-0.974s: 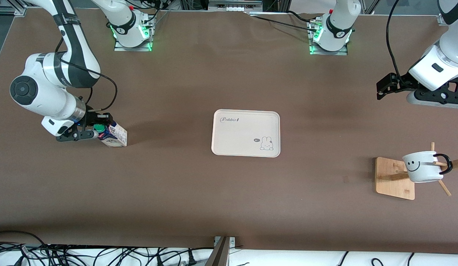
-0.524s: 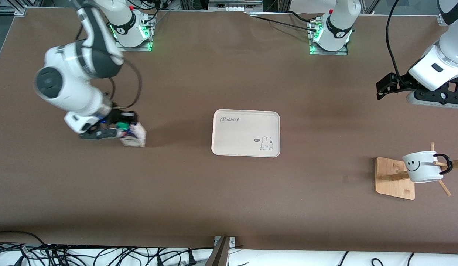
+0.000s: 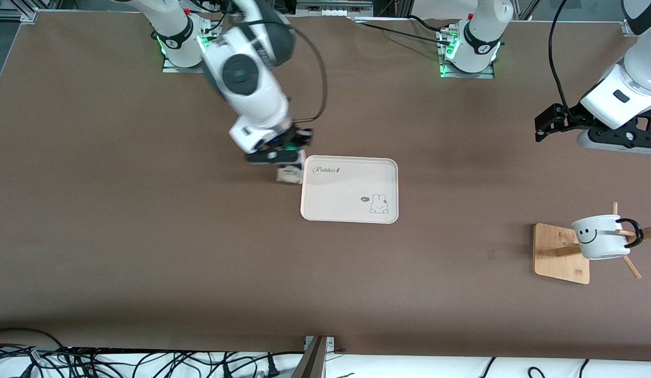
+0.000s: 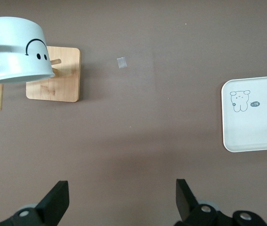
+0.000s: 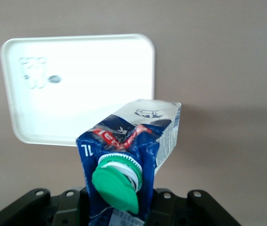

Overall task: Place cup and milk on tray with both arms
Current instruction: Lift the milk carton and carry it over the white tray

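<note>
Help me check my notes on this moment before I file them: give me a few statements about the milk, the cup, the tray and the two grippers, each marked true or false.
1. The right gripper is shut on the milk. True.
2. The milk already stands on the tray. False: it is held in the air, over the table at the tray's edge toward the right arm's end.
3. The cup hangs on the wooden rack. True.
4. The left gripper is shut on the cup. False: it is open and holds nothing, over bare table.
5. The tray carries the cup. False: nothing lies on the tray.
</note>
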Controlling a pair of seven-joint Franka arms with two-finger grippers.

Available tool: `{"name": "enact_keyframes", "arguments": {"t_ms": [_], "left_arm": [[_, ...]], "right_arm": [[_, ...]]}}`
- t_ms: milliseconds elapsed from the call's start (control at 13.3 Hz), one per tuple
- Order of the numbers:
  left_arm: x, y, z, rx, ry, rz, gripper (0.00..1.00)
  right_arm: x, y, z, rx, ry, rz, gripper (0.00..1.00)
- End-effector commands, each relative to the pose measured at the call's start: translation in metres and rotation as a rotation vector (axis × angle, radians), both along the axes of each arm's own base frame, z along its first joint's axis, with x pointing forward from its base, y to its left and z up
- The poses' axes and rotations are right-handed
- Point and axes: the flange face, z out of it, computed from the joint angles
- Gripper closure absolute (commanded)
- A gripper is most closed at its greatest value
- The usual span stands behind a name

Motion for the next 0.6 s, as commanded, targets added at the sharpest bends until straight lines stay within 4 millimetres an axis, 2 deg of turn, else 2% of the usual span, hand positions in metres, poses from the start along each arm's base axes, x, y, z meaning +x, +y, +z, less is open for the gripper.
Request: {"name": "enact_keyframes", "arguments": {"t_ms": [0,225,450,524], "left_arm": [[0.004,-0.001,0.006,0.017,0.004,0.001,0.00],[0.004,0.000,0.006,0.017,0.004,0.001,0.00],[0.004,-0.001,0.006,0.017,0.004,-0.001,0.00],[0.004,-0.001,0.006,0.015,0.004,-0.002,0.00]], "right_arm": [[0.002,0.037,-0.016,0.028,-0.025,-0.025,0.76],[0.012,0.048,-0.024,0.028,-0.050,-0.013,0.76],[0.014,0.047,-0.030,0.022,-0.047,-0.010,0.75],[0.015,0.046,-0.037,0.014,-0.042,-0.008,0.75]]}}
